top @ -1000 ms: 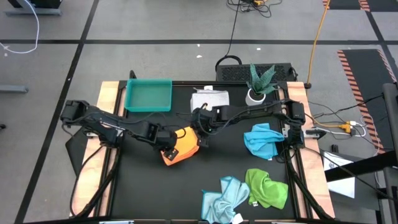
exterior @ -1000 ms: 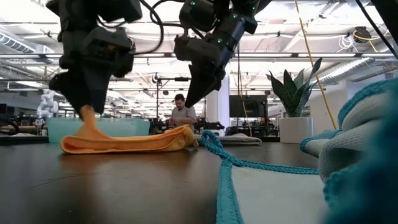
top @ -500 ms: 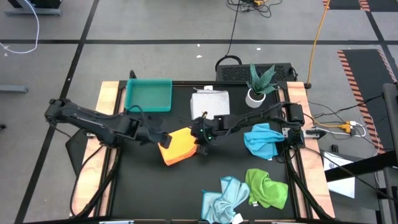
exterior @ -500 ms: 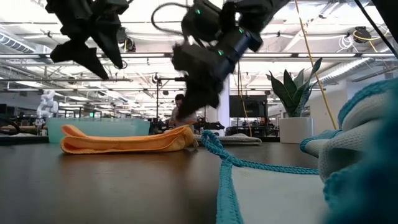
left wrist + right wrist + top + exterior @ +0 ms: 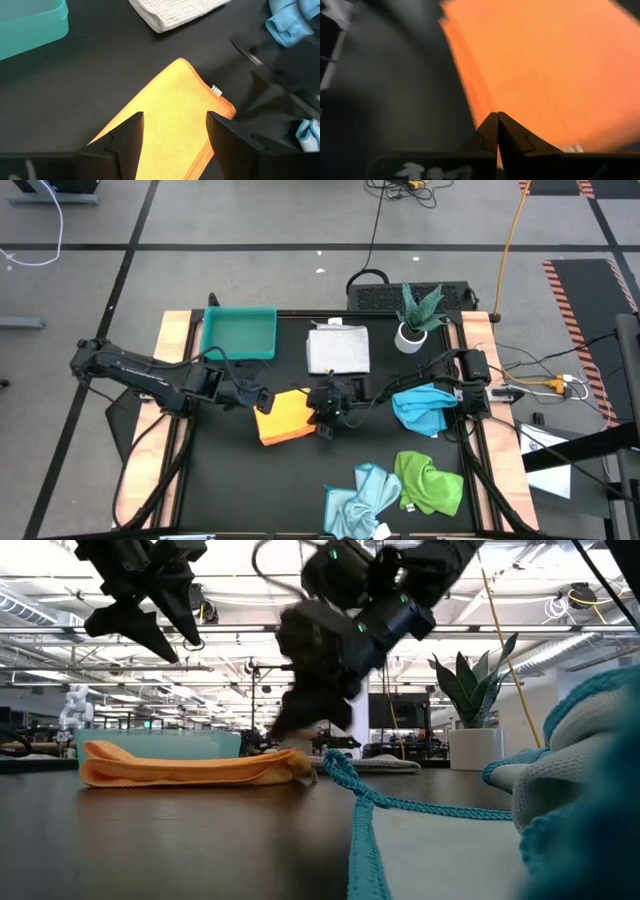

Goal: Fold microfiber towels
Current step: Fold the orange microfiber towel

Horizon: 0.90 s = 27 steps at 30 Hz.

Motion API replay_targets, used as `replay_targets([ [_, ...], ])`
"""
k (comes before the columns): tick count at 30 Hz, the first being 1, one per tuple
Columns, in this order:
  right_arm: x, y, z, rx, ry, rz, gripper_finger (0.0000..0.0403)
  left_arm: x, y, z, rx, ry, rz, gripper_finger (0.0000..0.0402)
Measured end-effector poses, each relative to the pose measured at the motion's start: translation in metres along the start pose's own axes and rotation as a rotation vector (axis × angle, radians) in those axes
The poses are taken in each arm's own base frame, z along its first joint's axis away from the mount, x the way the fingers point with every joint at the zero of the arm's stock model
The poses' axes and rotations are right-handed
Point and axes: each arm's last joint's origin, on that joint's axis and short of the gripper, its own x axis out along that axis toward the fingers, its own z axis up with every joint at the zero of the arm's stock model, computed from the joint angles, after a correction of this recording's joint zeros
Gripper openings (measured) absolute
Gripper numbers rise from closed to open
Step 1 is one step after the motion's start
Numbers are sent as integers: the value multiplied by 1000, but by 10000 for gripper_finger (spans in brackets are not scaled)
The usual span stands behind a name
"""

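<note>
Yellow-orange towel (image 5: 284, 415) lies folded on the black table (image 5: 240, 490); left claw (image 5: 262, 396) open, right claw (image 5: 324, 423) closed.

Bright overhead light, motion-blurred right arm

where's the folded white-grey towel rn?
High view: the folded white-grey microfiber towel lies flat at the table's back centre, between the rigid teal rectangular tray and the potted plant, behind the yellow-orange towel.

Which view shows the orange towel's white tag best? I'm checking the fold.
The left wrist view: the white tag sits clearly on the orange towel edge. High and low views show only the towel; the right wrist view shows a pale blur.
</note>
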Motion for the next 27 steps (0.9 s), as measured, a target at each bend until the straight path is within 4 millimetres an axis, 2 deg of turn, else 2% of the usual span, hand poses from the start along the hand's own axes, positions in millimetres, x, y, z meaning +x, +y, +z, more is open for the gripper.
replay_targets([
  [3, -2, 4, 8, -44, -32, 11, 0, 0, 0, 0, 0, -1, 0, 218],
  [8, -3, -5, 7, -71, -37, -45, 0, 0, 0, 0, -2, -5, 1, 218],
  [18, -3, -25, 2, -69, -80, -103, 0, 0, 0, 0, -3, -5, 0, 218],
  [27, 1, -30, -12, -45, -83, -96, 0, 0, 0, 0, -3, 2, -3, 218],
])
